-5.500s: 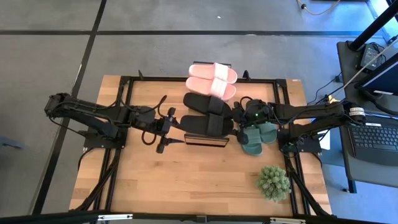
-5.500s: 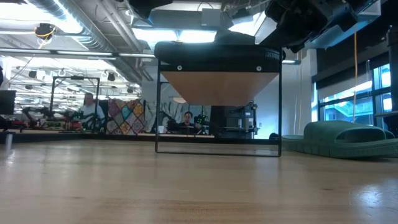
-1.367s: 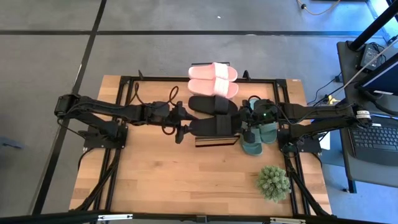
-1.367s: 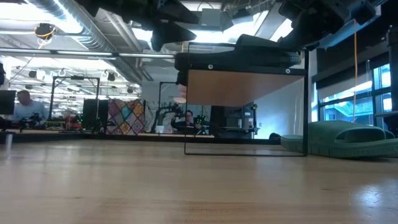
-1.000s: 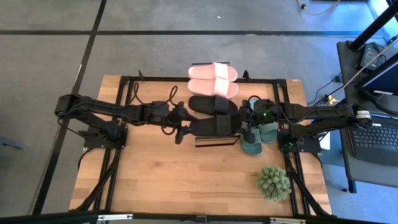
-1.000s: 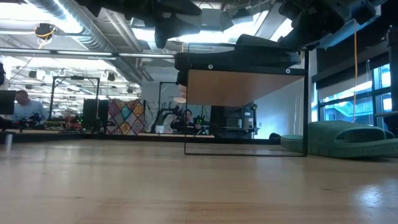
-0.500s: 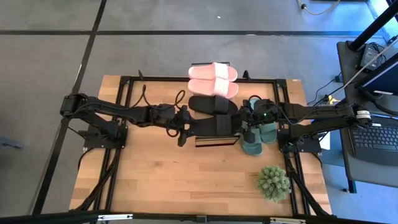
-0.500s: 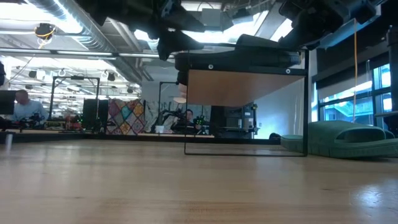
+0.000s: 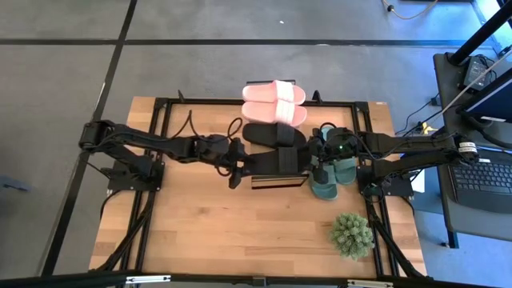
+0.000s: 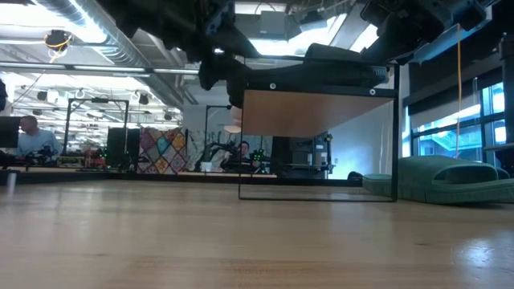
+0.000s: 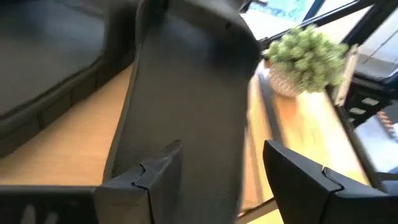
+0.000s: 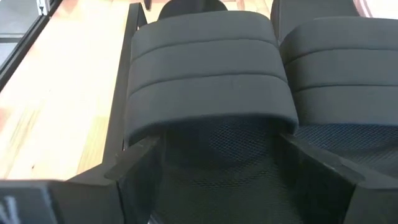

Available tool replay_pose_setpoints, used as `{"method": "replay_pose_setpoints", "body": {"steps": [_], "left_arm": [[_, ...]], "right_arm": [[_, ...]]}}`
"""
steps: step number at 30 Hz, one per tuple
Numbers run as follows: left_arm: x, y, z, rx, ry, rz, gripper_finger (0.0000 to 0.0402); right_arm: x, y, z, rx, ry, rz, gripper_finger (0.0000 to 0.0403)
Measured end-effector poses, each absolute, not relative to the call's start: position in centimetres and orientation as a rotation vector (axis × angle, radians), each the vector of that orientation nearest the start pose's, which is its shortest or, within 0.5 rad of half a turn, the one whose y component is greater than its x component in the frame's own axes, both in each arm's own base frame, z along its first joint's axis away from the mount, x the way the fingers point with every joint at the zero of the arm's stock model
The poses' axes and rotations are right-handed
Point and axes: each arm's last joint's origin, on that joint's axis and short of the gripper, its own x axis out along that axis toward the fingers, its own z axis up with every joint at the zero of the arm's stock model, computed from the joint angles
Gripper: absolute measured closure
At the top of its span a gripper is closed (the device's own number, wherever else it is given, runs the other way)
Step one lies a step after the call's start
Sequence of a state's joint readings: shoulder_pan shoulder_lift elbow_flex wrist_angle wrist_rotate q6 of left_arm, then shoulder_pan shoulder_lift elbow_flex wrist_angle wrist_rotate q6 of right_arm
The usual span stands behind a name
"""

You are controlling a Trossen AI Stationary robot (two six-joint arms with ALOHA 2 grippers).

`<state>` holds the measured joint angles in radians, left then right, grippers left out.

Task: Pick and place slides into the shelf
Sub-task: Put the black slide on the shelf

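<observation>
1. Straddling one black slide (image 9: 276,159) on the shelf (image 9: 280,181), left gripper (image 9: 238,164) and right gripper (image 9: 314,158) stand wide.
2. Foam looks light and soft; grasping its edges suits.
3. Green slides (image 9: 334,170) rest on the worktop (image 9: 240,232).

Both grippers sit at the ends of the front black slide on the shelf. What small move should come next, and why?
Probably close the left gripper on the near end of the black slide. Its open fingers already straddle that end, while the right gripper stands open around the other end, on top of the shelf. A grip seems needed before shifting the slide.
</observation>
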<state>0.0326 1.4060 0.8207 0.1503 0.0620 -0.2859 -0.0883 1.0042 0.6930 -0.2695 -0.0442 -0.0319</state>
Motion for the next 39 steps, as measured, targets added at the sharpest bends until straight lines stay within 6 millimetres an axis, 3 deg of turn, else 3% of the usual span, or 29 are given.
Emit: {"method": "replay_pose_setpoints", "body": {"steps": [14,31,39], "left_arm": [[30.3,0.8,23.4,-0.321,0.452,0.042,0.0189],[30.3,0.8,23.4,-0.324,0.457,0.033,0.0189],[29.8,0.7,24.4,-0.326,0.411,0.021,0.0189]], "right_arm": [[20.6,-1.7,25.9,0.008,0.568,-0.038,0.0104],[17.2,-1.4,28.7,0.024,0.422,-0.045,0.0104],[16.8,-1.4,28.9,0.046,0.410,-0.046,0.0104]]}}
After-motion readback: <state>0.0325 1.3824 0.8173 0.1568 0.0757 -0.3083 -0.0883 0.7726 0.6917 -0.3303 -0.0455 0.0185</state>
